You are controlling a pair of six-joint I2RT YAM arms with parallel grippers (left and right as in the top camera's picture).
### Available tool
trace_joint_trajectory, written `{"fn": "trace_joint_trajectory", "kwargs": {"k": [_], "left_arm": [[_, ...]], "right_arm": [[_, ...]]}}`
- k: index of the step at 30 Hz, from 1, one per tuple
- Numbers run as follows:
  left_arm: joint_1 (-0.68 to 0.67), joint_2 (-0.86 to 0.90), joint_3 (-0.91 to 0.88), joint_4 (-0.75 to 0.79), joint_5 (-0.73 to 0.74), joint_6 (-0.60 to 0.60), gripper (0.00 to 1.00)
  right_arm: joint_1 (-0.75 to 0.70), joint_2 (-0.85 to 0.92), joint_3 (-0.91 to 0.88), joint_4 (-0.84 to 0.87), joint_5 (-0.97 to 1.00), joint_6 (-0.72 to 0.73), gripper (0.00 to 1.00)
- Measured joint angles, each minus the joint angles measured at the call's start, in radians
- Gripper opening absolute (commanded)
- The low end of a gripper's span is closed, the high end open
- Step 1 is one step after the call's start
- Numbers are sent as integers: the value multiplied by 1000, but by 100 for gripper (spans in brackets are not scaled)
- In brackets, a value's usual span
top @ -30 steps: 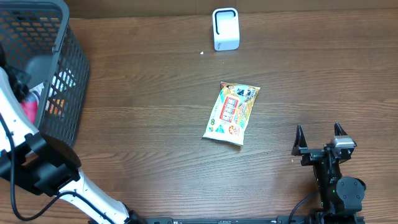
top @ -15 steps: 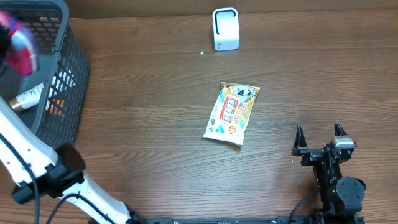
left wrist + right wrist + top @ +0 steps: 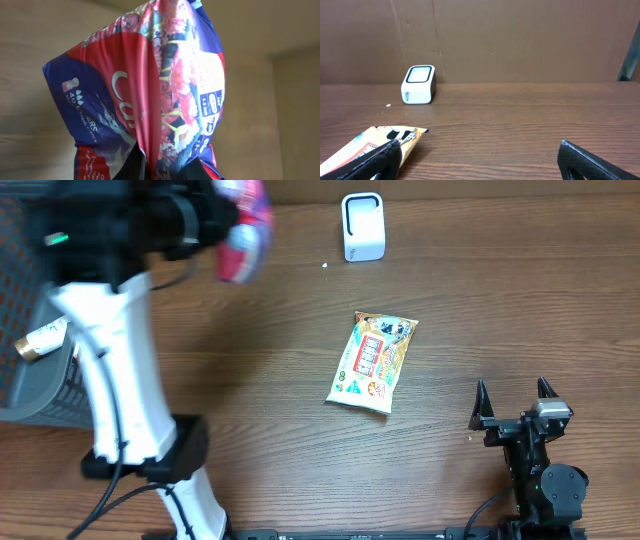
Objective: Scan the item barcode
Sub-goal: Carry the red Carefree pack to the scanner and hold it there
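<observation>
Near my base on the right, my right fingers (image 3: 512,400) sit low over the counter (image 3: 480,300), spread wide, nothing in them. Mid-counter, just past them, a yellow snack packet (image 3: 372,362) lies flat.

Further out on the left, my left fingers (image 3: 150,167) are pinching one end of the red-and-purple floral pouch (image 3: 150,85). It's up in the air over the far counter, between the basket (image 3: 30,395) & the white scanner (image 3: 362,225), apart from both. The pouch's long axis runs straight out from my fingertips, free end pointing away from the wrist. Overhead it's blurred, so I can't tell the exact tilt. It's creased lengthwise, w/ a white print panel on one flank. Barcode is prob there, but too small to be sure.

Farthest out, the scanner stands by the back edge, window facing up & toward me.

Step in hand, I reckon: carry the pouch to mid-counter and let it go by the snack packet. To do it well:
- Bring the pouch over mid-counter.
- Hold on until it's there.
- Stay high enough to clear the snack packet.
</observation>
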Motion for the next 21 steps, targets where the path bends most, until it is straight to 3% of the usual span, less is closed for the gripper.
{"fn": "trace_joint_trajectory", "kwargs": {"k": [9, 19, 21], "left_arm": [[-290, 241, -88, 12, -24, 2, 4], [-483, 486, -97, 42, -27, 2, 4], [-505, 511, -97, 72, -27, 2, 10]], "right_arm": [[0, 0, 0, 0, 0, -1, 100], [0, 0, 0, 0, 0, 0, 100], [0, 0, 0, 0, 0, 0, 100]]}}
